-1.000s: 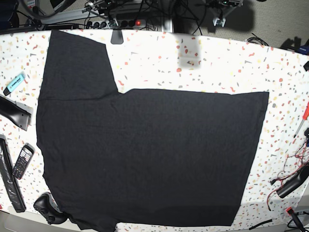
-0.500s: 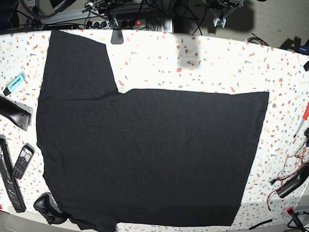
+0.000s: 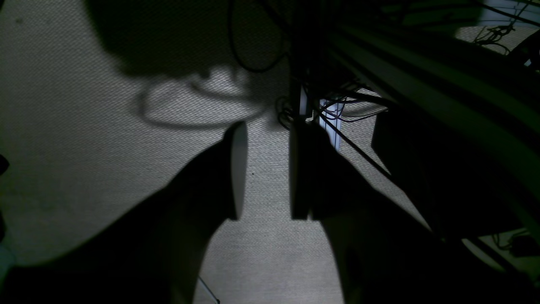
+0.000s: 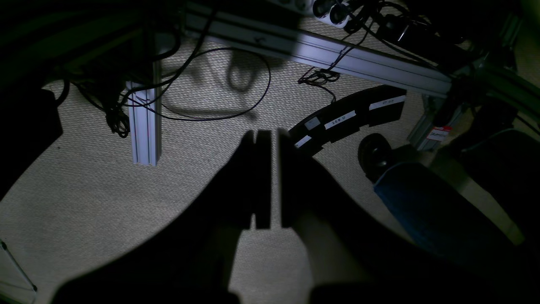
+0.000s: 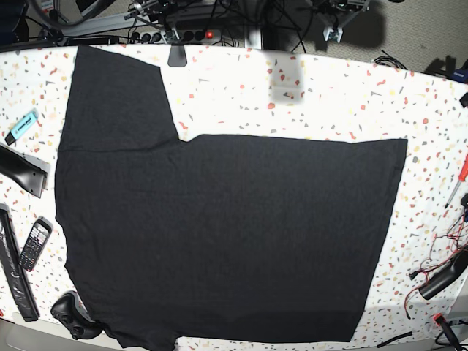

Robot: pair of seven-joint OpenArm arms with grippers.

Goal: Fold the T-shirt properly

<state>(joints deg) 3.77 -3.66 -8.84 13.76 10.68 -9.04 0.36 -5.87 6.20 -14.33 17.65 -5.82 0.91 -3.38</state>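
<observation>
**Black T-shirt lies spread across the surface, both sets of jaws empty**

We see the T-shirt (image 5: 227, 234) lying broad and mostly flat over the middle and lower part of the patterned surface (image 5: 234, 91) in the base view. Its upper left part reaches up toward the far edge, while the rest has a long, nearly straight upper border running to a corner on the right. At the lower left, the cloth runs down to the bottom of the view. A faint crease crosses the left part, and we see only plain black fabric.

The left gripper (image 3: 268, 171) has its jaws parted by a plain gap, with nothing between them. The right gripper (image 4: 274, 179) has its jaws almost together, only a narrow slit between them, and it also holds nothing. Both wrist views look onto grey flooring (image 3: 261, 257), away from the cloth.

Along the left side of the surface we find a blue marker (image 5: 21, 126), a black handset (image 5: 35, 244) and a dark controller (image 5: 74, 316), the last just beside the shirt. To the right lie a red-handled screwdriver (image 5: 463, 172) and some loose wires (image 5: 444, 248).
</observation>
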